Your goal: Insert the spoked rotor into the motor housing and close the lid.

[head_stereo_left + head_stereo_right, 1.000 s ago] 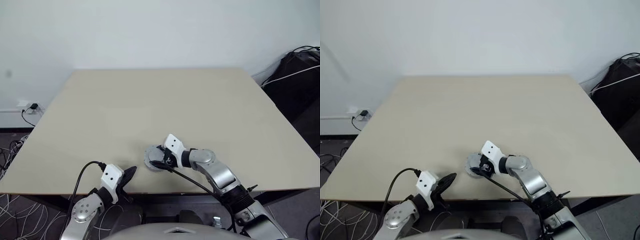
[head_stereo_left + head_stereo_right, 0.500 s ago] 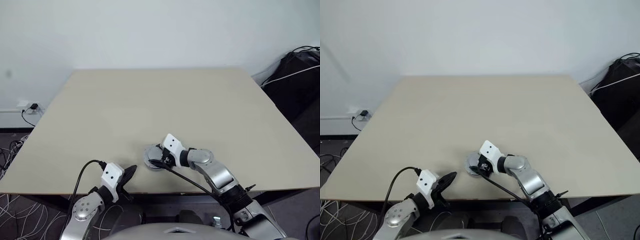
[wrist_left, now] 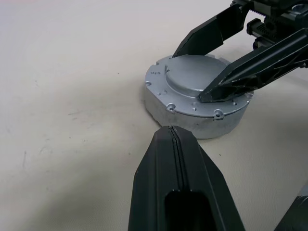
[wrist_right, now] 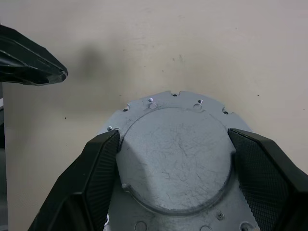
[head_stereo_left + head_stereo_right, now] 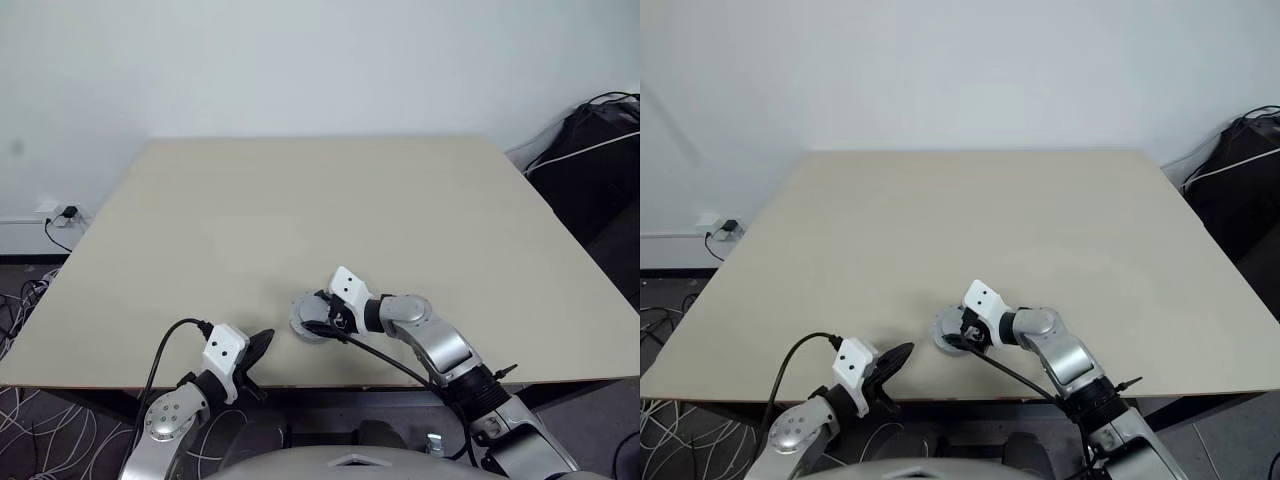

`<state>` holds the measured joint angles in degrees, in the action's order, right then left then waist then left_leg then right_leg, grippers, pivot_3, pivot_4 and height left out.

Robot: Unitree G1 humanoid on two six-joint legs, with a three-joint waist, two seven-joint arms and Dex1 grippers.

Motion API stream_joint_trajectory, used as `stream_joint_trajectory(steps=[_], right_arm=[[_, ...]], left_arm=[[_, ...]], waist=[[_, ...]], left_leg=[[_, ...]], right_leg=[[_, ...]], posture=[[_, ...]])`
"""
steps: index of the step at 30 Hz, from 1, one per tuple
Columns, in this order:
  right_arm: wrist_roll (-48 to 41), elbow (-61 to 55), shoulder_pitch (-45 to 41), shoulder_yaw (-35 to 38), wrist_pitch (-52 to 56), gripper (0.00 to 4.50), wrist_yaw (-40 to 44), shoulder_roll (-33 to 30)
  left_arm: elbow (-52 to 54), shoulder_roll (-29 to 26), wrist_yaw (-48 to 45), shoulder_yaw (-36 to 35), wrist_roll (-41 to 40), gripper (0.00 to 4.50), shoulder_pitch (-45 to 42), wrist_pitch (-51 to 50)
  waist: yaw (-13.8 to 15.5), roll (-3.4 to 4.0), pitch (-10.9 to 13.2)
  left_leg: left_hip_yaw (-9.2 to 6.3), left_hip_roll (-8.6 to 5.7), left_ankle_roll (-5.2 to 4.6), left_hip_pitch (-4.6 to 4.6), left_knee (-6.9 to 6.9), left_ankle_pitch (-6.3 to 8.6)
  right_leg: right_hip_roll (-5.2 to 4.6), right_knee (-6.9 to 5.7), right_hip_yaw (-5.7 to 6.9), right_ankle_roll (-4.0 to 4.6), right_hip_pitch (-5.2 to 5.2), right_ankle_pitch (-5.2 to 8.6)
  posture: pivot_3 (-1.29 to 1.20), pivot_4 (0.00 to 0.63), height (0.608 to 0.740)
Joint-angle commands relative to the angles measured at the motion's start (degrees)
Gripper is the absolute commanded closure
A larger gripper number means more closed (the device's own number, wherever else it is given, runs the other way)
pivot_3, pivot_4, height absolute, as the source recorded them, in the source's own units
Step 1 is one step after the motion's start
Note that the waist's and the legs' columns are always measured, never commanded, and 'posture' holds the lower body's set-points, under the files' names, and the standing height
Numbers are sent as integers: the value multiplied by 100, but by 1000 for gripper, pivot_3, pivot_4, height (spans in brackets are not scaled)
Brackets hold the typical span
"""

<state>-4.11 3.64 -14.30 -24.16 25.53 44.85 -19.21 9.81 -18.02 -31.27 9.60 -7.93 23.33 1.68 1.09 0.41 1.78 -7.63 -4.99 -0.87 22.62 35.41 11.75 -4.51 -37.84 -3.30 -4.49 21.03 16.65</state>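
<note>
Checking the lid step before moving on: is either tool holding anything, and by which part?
The right tool straddles the lid's raised hub, fingers at opposite sides. The left tool is shut, holding nothing.

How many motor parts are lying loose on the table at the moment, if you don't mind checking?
0 loose: the lid sits closed on the motor housing near the table's front edge, between the right gripper's fingers. Anything inside is hidden.

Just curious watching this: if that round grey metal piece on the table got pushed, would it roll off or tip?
Probably neither. The closed motor lies flat and squat on the table, so it would likely slide. It looks like solid metal, so stiff and fairly heavy for its size. Its smooth raised hub may be slippery for the right gripper.
</note>
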Motion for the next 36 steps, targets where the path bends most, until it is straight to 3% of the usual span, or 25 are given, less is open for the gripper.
stream_joint_trajectory(steps=[1, 17, 22, 30, 36], right_arm=[[173, 166, 71, -17, 99, 1205, -91, -89], [465, 312, 156, -181, -319, 1205, -367, -64], [455, 311, 135, -166, -314, 1205, -354, -61], [447, 273, 101, -173, -290, 1205, -390, -6], [435, 217, 115, -150, -270, 1205, -415, 2]], left_arm=[[278, 16, 15, -31, -82, 4500, -54, 16], [274, 115, 219, -220, -195, 4500, -267, -211], [247, 322, 768, -618, -581, 4500, -949, -1704], [-146, 535, 248, -1152, -2361, 4500, -2176, -3835], [-352, 411, 21, -1047, -2629, 4500, -2635, -4554]], waist=[[-1, 0, 0], [-34, -2, -2], [-30, -6, -5], [-41, -17, -11], [-49, -20, -12]], left_leg=[[0, 0, 0, 0, 0, 0], [-2, 2, 1, -4, 0, 0], [-12, 2, 2, -7, 1, -1], [-14, 0, 4, -7, 11, -3], [-16, 0, 6, -7, 10, -4]], right_leg=[[0, 0, 0, 0, 0, 0], [-1, -8, 0, 0, 0, 0], [6, -18, 11, -1, -1, -1], [30, -19, 14, -9, -5, -6], [34, -18, 13, -8, -5, -7]], posture=[[0, 0, 740], [0, 0, 740], [0, 0, 740], [0, 0, 740], [0, 0, 740]])
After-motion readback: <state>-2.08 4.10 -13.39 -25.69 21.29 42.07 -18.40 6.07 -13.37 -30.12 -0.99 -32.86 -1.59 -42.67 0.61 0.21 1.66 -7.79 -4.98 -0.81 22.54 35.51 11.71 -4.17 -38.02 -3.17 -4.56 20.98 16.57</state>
